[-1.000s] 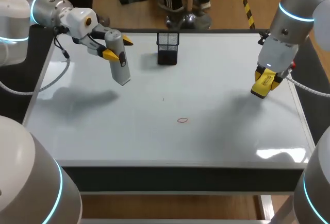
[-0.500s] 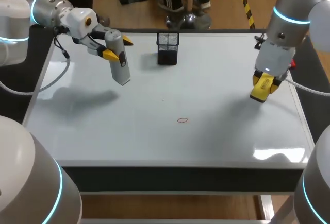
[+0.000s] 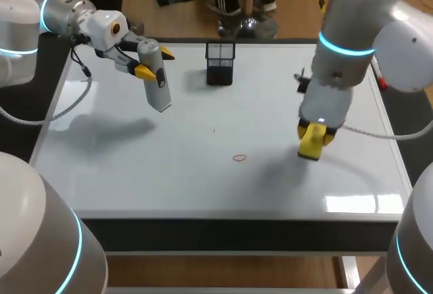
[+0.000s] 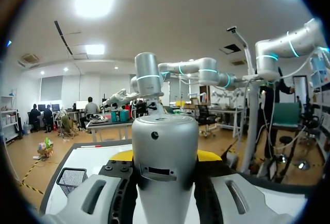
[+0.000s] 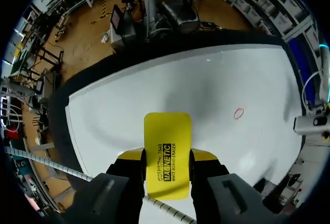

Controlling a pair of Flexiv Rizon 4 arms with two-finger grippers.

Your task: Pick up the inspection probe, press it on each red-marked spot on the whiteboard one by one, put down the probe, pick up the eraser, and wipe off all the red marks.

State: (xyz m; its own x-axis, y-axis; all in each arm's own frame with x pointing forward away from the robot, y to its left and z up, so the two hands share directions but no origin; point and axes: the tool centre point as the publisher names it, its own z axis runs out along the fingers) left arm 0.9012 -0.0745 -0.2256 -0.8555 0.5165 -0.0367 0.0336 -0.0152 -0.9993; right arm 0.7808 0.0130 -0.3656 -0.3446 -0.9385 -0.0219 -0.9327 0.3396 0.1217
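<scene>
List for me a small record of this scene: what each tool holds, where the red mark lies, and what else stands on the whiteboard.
left tool: shut on the probe, above the whiteboard's far left part
right tool: shut on the yellow eraser, right of the red mark
red mark: one small ring near the board's middle, not wiped
other: black mesh holder at the far edge

Glossy white whiteboard tabletop (image 3: 135, 172) had a dark rim. One small red oval pen mark (image 3: 239, 158) on it. Black wire-mesh basket (image 3: 220, 63). Silver-grey cylindrical probe (image 3: 157, 84) showed one dark slot. Flat yellow rectangular eraser (image 5: 167, 136) bore black print. White-and-silver robot arms (image 3: 338, 51) wore cyan light rings. Fingertips (image 3: 145, 71) were bright yellow on black fingers.
</scene>
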